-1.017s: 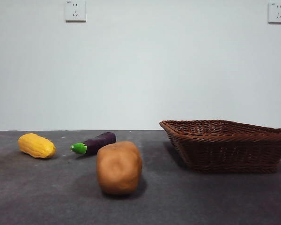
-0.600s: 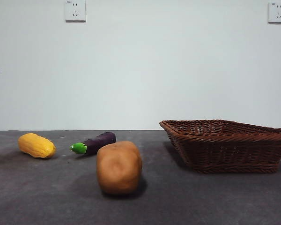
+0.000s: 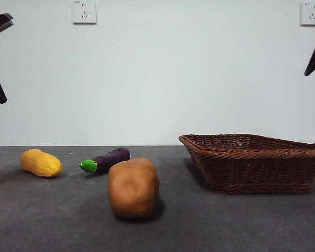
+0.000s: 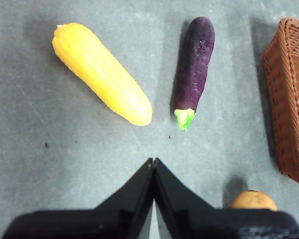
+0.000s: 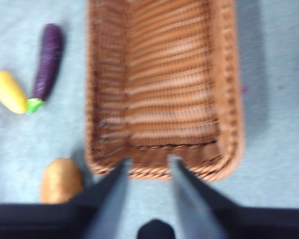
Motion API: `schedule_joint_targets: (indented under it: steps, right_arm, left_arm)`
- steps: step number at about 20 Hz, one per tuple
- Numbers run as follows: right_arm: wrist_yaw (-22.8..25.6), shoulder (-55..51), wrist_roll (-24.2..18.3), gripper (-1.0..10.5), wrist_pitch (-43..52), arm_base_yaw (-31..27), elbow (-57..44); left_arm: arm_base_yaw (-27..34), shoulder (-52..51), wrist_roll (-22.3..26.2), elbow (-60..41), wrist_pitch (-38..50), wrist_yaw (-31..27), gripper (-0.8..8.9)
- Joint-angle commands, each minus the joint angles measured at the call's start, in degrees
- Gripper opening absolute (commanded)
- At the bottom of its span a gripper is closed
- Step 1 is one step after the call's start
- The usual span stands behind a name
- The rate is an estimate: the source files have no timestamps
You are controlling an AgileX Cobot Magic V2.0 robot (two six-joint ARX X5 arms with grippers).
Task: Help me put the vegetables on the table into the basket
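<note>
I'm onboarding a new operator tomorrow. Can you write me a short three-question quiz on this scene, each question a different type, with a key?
1. True or false: the basket already holds a vegetable.
2. Multiple choice: which vegetable lies nearest the front camera? A) corn cob B) eggplant C) potato
3. Fill in: the left gripper has its jaws ____, while the right gripper has its jaws ____.

Key: 1. False, the basket is empty and all three pieces lie on the table. 2. C. 3. shut; open.
</note>
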Motion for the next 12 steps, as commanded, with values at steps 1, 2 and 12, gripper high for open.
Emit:
schedule_joint_targets:
  steps: [1, 2, 12]
  right_arm:
    - [0.5, 6.1, -3.9, 5.4, -2.2, 0.2, 4.1]
    - [1.4, 9.6, -5.0, 5.4, -3.5, 0.4, 6.6]
    - [9.6, 35.8, -11.5, 5.3, -10.9, 0.4, 25.4]
  left_arm:
    - [0.0, 0.2, 2.3, 0.0, -0.9, 0.3, -0.04]
    - [-0.3, 0.2, 3.1, 0.0, -1.8, 0.3, -0.04]
    - [-2.6, 0.2, 11.8, 0.0, -7.6, 0.3, -0.05]
